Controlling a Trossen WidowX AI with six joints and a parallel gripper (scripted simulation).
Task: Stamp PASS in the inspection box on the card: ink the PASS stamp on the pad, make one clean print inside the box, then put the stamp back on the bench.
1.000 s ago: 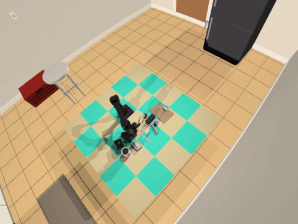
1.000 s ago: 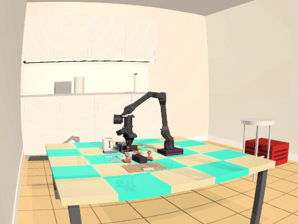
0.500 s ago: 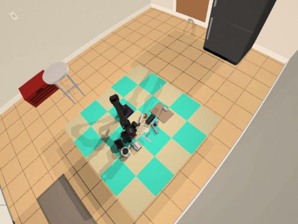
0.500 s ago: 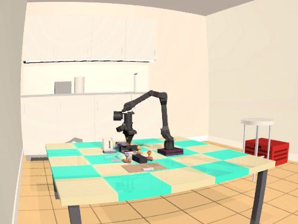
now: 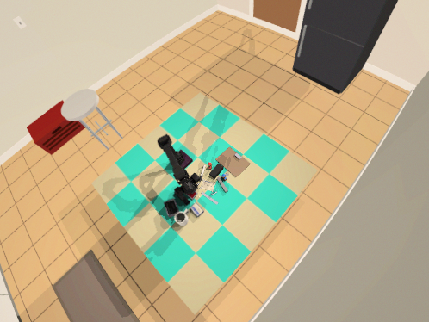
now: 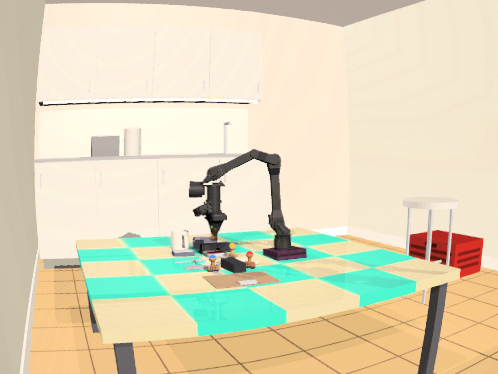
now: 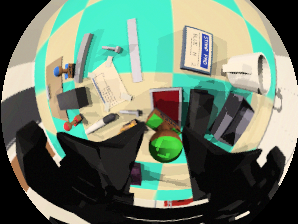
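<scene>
My gripper (image 7: 164, 127) (image 6: 214, 238) is shut on a green-topped stamp (image 7: 166, 146). The stamp has a green ball knob and a brown body with a green patch; its lettering is unreadable. It hangs over the near edge of the open red ink pad (image 7: 167, 101), overlapping its near left corner in the wrist view. Its underside is hidden; I cannot tell whether it touches the pad. The cream card (image 7: 106, 89) (image 5: 208, 185) with printed lines lies left of the pad in the wrist view. The inspection box is too small to make out.
A blue-knobbed stamp (image 7: 64, 71), a red-knobbed stamp (image 7: 73, 123), a black block (image 7: 73, 98) and a marker (image 7: 102, 123) lie around the card. A steel ruler (image 7: 134, 50) and labelled stamp pad box (image 7: 197, 50) are beyond. Dark trays (image 7: 232, 120) and a white mug (image 7: 247, 73) stand right.
</scene>
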